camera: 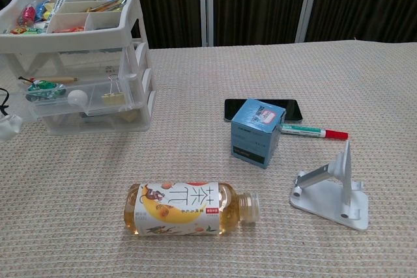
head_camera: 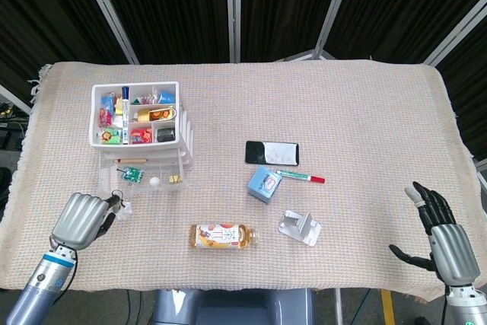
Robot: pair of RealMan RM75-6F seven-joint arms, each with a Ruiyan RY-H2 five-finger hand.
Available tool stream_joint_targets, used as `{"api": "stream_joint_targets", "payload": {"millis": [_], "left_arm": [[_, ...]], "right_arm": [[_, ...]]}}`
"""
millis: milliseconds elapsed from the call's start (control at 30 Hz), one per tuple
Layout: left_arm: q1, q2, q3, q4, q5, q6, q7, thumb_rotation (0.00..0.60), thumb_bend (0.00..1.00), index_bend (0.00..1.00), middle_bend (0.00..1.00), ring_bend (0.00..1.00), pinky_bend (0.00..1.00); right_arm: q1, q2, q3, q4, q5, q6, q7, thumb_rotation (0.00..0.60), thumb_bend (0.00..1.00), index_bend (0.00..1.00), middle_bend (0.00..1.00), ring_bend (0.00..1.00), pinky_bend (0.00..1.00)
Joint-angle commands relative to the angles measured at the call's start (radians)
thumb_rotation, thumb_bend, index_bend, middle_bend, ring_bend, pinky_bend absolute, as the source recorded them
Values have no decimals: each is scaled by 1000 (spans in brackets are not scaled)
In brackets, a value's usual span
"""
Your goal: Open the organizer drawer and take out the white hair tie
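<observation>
L hand (head_camera: 81, 219) hovers curled above the cloth front-left of the organizer (head_camera: 141, 131), pinching what looks like the white hair tie (head_camera: 122, 205) at its fingertips (tiny, hard to confirm), drawer (head_camera: 148, 176) pulled out just behind-right; R hand (head_camera: 443, 237), fingers spread, empty, far off.

- Left hand (head_camera: 82, 219): silver-grey metallic shell over the back, ridged along the finger backs, dark black parts showing at the fingertips.
- Left wrist: white band, then a bright blue ring, then a smooth grey-blue forearm tube.
- Right hand (head_camera: 440, 235): black segmented fingers and thumb, one pale fingertip pad; silver-grey shell over the back.
- Right wrist: silver cuff with a narrow dark seam, grey forearm below.
</observation>
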State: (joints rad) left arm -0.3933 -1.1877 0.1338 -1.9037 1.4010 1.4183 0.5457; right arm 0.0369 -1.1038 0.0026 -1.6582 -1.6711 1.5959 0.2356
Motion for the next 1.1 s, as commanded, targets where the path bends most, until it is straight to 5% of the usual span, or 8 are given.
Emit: {"api": "stream_joint_targets", "payload": {"millis": [33,267,667,767,867,933,1000,1100], "left_arm": [[12,-10,-16,7,-6,2,-8,600,542,525,1000,1000,904],[33,-18,-34,10,-2,13,-48,600,415,447,1000,1000,904],[136,-75,-50,90,92,178,-82,600,351,305,927,932,797],[179,-89,-50,112,132,256,-72,600,326,273,765,809,722],[213,-103,-43,139,164,309,-76,600,313,227,549,636,546],[236,-113,-34,165,180,333,-90,600,283,97,260,357,331],[252,-111,-22,178,184,335,-105,600,259,16,74,136,165],[266,-100,-14,170,174,326,-137,600,232,0,0,1,12]], "right_arm": [[1,0,-2,-2,-6,0,-2,600,7,0,0,0,0],[0,-3,-3,-2,-3,-2,-11,600,8,0,0,0,0],[0,-7,-1,-2,3,-6,-28,600,7,0,0,0,0],[-1,-2,1,-3,4,-2,-23,600,7,0,0,0,0],[0,0,2,-2,4,-1,-19,600,7,0,0,0,0],[1,0,2,-1,2,-1,-21,600,7,0,0,0,0],[2,-1,3,0,-1,-2,-27,600,7,0,0,0,0],[4,-1,4,-1,-2,-5,-41,600,5,0,0,0,0]]}}
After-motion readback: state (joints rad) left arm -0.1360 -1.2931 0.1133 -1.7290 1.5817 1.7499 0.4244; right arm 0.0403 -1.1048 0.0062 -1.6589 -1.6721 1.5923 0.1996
